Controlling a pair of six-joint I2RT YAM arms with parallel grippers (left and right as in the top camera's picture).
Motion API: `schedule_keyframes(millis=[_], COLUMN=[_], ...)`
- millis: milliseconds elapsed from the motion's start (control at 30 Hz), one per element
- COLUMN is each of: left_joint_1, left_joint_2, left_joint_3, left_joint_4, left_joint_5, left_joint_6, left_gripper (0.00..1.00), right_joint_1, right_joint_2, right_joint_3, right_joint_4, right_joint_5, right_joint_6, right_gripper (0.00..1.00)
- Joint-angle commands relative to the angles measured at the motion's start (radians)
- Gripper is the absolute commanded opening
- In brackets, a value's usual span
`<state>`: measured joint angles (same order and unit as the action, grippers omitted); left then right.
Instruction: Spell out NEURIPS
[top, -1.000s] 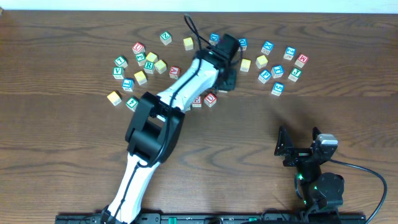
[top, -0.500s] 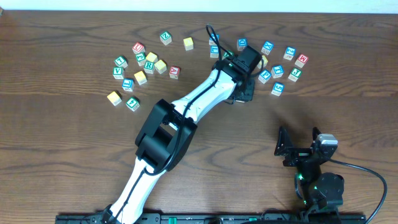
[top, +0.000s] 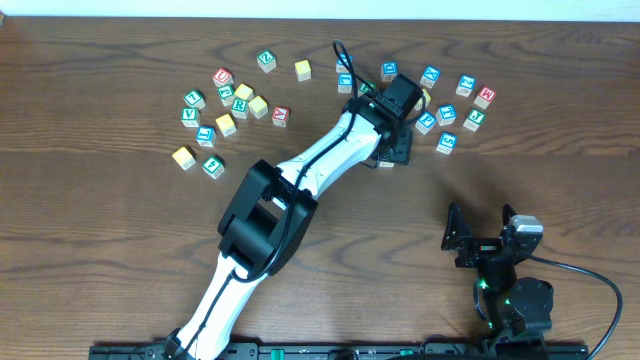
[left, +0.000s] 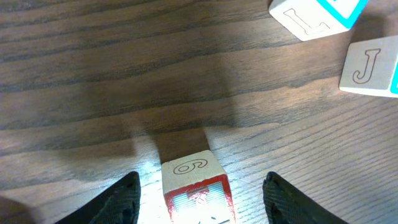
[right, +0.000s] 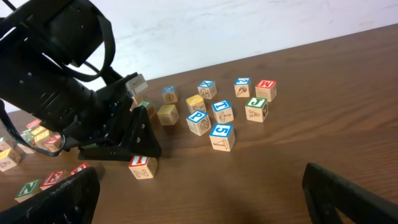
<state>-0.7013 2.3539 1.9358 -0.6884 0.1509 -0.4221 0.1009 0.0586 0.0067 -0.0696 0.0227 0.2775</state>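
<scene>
A red-framed letter cube (left: 196, 186) stands on the table between the fingers of my left gripper (left: 200, 190). The jaws are open, with a gap on each side of the cube. The same cube (right: 143, 167) shows in the right wrist view just in front of the black left gripper (top: 391, 152). A green N cube (right: 28, 188) and red-framed cubes (right: 53, 179) lie in a line at the lower left. A blue P cube (right: 198, 122) sits among loose cubes to the right. My right gripper (right: 202, 199) is open and empty near the table's front right (top: 453, 238).
Loose letter cubes lie in two clusters at the back: one at the left (top: 232, 100), one at the right (top: 455, 105). L (left: 314, 15) and J (left: 368, 65) cubes lie just beyond the left gripper. The left arm (top: 300, 175) crosses the table's middle diagonally.
The left arm swung right along the back of the table, carrying the cube. Its jaws have since parted and let the red-framed cube go. The right arm has not moved.
</scene>
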Motion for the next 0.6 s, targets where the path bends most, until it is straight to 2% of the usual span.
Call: schedule_keyframes(millis=[0,200,367,567], left_joint_1=[0.003,0.045,0.104,0.190], left_joint_2=[-0.069,-0.182,-0.306,-0.463], left_joint_3=[-0.011,-0.011,-0.011,-0.011], left_joint_4=[-0.004,-0.049,-0.145,-0.258], left_joint_5=[-0.027,-0.058,-0.062,-0.157], left_joint_6=[0.009,0.022,0.071,0.104], left_gripper=[0.64,0.64,0.64,0.64], right_joint_1=[-0.010,-0.010,-0.010,-0.010], right_joint_2=[-0.001,-0.001,-0.001,-0.001], right_joint_3=[-0.001,-0.001,-0.001,-0.001], right_joint_4=[-0.003,-0.003,-0.003,-0.003], right_joint_5=[0.005,0.005,0.005,0.005], right_joint_6=[-0.005,-0.005,-0.005,-0.005], right_gripper=[0.99,0.99,0.99,0.99])
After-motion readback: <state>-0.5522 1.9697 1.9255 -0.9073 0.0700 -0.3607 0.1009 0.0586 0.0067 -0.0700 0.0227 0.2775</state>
